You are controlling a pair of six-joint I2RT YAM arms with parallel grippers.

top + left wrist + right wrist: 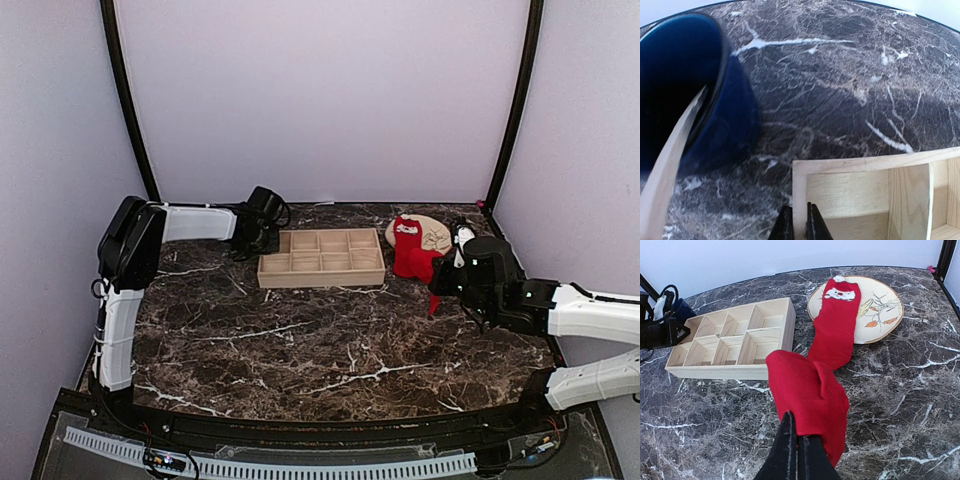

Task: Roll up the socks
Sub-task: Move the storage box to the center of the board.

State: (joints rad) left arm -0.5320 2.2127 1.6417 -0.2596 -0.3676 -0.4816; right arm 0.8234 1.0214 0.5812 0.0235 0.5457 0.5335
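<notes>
Your veined marble table point(300, 350) held a wooden tray point(320, 277) of square compartments and a round tan plate point(880, 300). Soft red socks point(832, 330) trailed off the plate — your right gripper point(796, 440) pinched their folded end. Your left gripper point(799, 227) clamped the tray's thin wall beside a glossy blue mug point(735, 115).

Dark brown marble-pattern worktop point(300, 350), white veins, fills lower half of frame. Plain pale lilac-white walls point(320, 90) behind and on both sides. Black curved struts point(128, 100) upper left, upper right. Light even, soft.
</notes>
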